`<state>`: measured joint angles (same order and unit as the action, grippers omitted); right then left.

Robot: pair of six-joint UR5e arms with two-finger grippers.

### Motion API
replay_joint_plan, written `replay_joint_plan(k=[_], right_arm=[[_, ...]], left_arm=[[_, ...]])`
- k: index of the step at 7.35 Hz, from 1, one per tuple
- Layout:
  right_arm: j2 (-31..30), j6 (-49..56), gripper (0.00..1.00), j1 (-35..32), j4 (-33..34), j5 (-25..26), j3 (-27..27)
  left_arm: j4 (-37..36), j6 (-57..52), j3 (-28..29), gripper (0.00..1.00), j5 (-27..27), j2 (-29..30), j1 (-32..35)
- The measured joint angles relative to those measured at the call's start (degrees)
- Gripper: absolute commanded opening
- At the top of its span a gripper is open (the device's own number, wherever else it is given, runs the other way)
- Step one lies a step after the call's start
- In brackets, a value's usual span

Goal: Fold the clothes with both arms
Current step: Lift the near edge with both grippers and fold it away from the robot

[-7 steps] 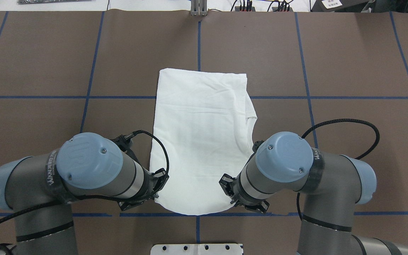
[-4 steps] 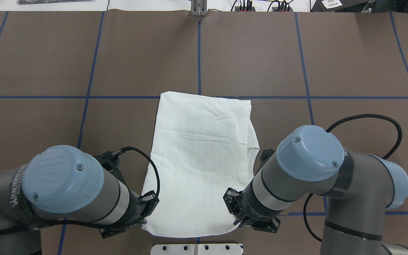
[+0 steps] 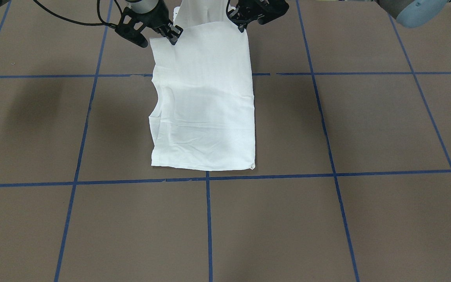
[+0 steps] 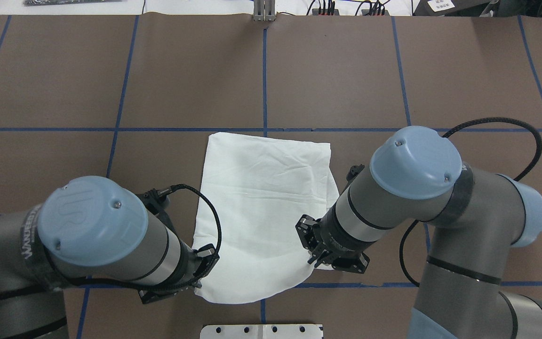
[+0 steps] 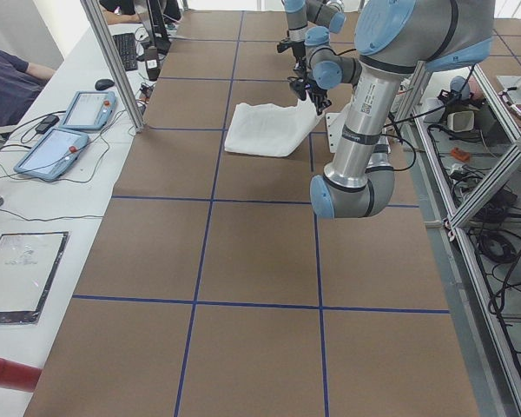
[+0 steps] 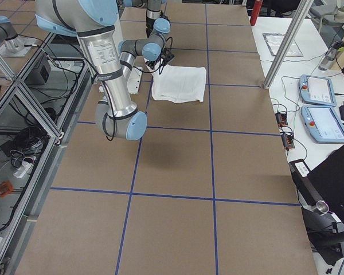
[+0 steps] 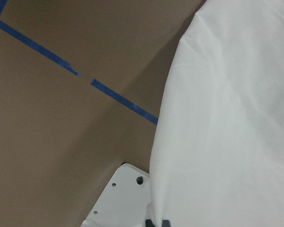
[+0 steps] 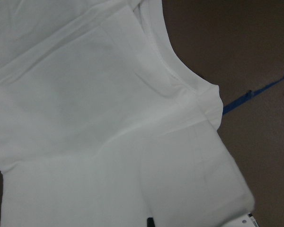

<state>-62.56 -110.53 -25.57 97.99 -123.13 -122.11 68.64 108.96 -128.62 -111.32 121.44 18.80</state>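
Your counter (image 4: 64, 70) carries the white shirt (image 4: 261, 202) near centre, its 12 o'clock edge lying flat as an anchor. The left gripper (image 4: 203, 269) at the shirt's 7 o'clock and the right gripper (image 4: 315, 256) at 5 o'clock are each clamped on a near corner, raising that edge, probably so you can fold it toward 12 o'clock

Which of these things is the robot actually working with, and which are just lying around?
In the job:
white shirt
left arm and right arm, their jaws pinching the shirt's near edge

Just lying about:
two tablets
keyboard
red tube
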Motion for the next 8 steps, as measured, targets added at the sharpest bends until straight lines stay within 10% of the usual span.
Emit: replay_joint_plan(k=[8], right_arm=[[8.74,15.13,0.0,-8.06,-0.55,6.05,14.15]], left_arm=[[15.89,-8.51,15.19,0.0,-0.39,0.64,15.11]])
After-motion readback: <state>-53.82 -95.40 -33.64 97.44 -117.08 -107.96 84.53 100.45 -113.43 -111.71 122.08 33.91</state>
